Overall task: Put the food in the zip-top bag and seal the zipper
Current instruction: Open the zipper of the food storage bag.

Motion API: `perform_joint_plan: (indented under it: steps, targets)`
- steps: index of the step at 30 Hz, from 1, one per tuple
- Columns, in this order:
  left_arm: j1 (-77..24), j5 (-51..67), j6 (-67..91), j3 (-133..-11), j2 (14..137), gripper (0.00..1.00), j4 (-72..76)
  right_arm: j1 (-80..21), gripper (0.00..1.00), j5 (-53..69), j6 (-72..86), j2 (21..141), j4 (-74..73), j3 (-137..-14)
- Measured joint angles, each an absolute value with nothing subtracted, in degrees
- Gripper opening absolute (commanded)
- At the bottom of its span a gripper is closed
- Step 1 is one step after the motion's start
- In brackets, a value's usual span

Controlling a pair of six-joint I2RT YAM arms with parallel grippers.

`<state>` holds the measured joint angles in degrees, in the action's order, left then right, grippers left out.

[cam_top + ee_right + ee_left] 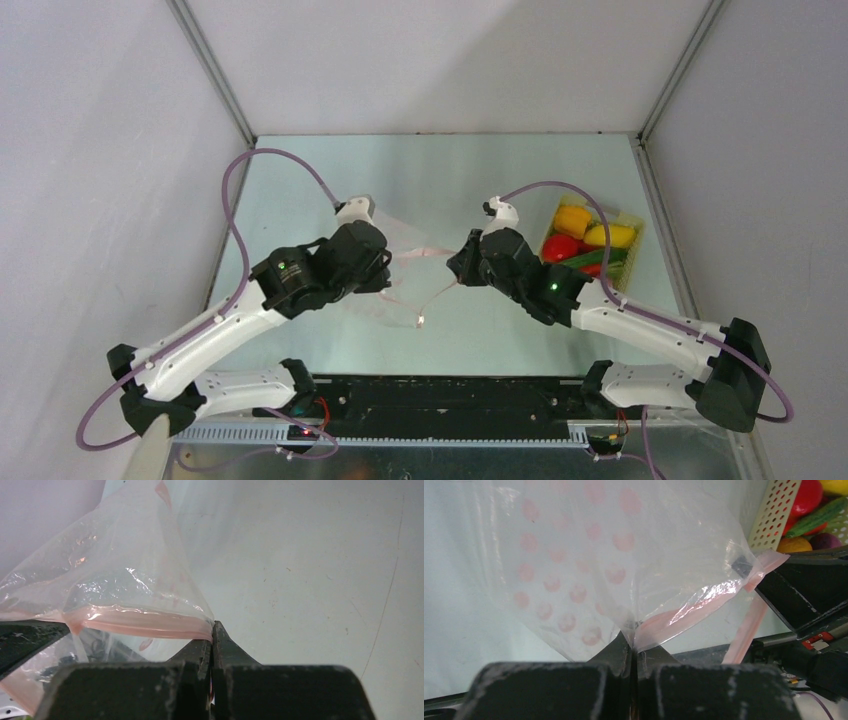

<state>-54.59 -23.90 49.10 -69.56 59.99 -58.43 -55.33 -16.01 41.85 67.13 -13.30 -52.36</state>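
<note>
The clear zip-top bag (415,270) with pink dots hangs between my two grippers above the table. My left gripper (385,268) is shut on the bag's mouth edge; in the left wrist view (634,637) the plastic and the pink zipper (689,610) run out of its closed tips. My right gripper (462,264) is shut on the other end of the zipper (145,625), pinched at its tips (213,630). The food (585,245), yellow, red and green pieces, lies in the pale-yellow basket (634,258) right of the right gripper. The bag looks empty.
The basket's perforated wall (774,510) shows in the left wrist view behind the bag, with red, green, orange and purple pieces in it. White walls enclose the table on three sides. The arm bases and a black rail (440,395) sit at the near edge.
</note>
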Motion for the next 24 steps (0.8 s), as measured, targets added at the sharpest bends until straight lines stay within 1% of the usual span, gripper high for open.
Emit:
perform_joint_plan:
  steps: [7, 12, 14, 16, 20, 21, 24]
  targets:
    - [-54.5, -24.8, 48.0, -69.1, 59.0, 0.06, -58.7, -54.5, 0.0, -12.5, 38.0, 69.8, -12.1, -52.2]
    - [-54.4, -26.8, 47.5, -69.9, 64.1, 0.06, -60.8, -53.0, 0.0, -12.6, 36.8, 70.6, -12.7, -52.0]
    - [-54.4, -27.8, 47.4, -70.8, 66.9, 0.08, -61.7, -52.1, 0.0, -12.6, 36.0, 70.6, -13.3, -51.9]
    - [-54.5, -28.7, 47.3, -71.7, 69.3, 0.14, -62.4, -50.9, 0.0, -12.3, 34.7, 70.6, -13.5, -51.9]
    - [-54.4, -29.9, 45.7, -72.1, 71.3, 0.14, -63.5, -48.1, 0.0, -11.1, 29.5, 70.2, -14.5, -51.8]
    - [-54.5, -29.8, 45.0, -72.1, 71.4, 0.14, -63.3, -47.7, 0.0, -10.9, 28.1, 69.9, -14.8, -51.8]
    - [-54.4, -29.3, 43.4, -71.6, 71.3, 0.02, -61.8, -47.6, 0.0, -10.2, 24.3, 68.3, -15.4, -51.7]
